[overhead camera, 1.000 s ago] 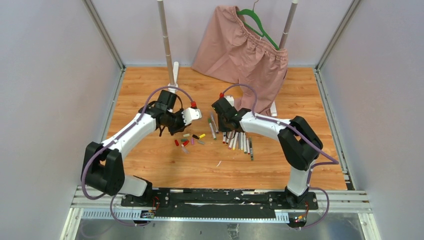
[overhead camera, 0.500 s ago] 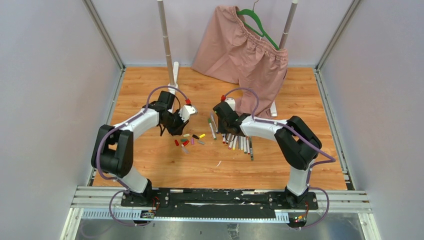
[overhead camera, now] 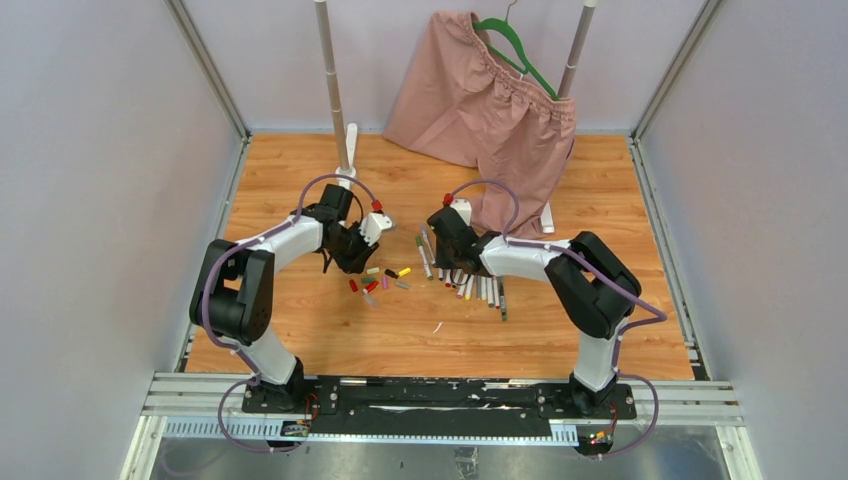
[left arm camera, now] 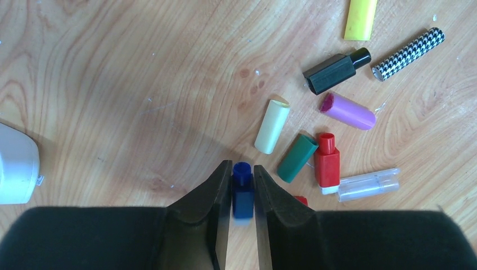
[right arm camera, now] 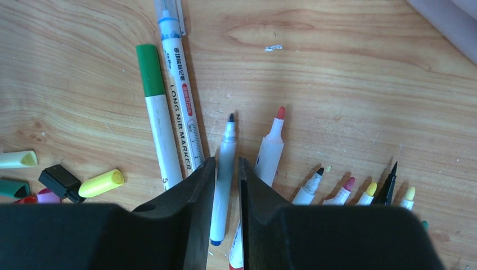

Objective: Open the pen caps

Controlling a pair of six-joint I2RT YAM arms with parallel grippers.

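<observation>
My left gripper [left arm camera: 242, 166] is opening around a blue pen cap [left arm camera: 242, 194] just above the wood table, beside the loose pen caps: cream [left arm camera: 272, 126], green [left arm camera: 297, 157], red [left arm camera: 327, 167], purple [left arm camera: 348, 111], black [left arm camera: 336, 70] and yellow [left arm camera: 360, 18]. My right gripper [right arm camera: 226, 162] is opening around an uncapped white pen [right arm camera: 227, 143] with a black tip. A capped green pen [right arm camera: 157, 107] lies to its left. Several uncapped pens [right arm camera: 342, 194] lie in a row to its right. In the top view the left gripper [overhead camera: 352, 256] and right gripper [overhead camera: 452, 262] flank the cap pile [overhead camera: 378, 281].
A houndstooth tube [left arm camera: 408, 53] and a clear cap [left arm camera: 368, 184] lie among the caps. Pink shorts [overhead camera: 490, 95] hang on a green hanger at the back, between two rack posts [overhead camera: 333, 85]. Grey walls close in both sides of the table.
My left gripper has moved down toward the cap pile. The right gripper has barely moved.
</observation>
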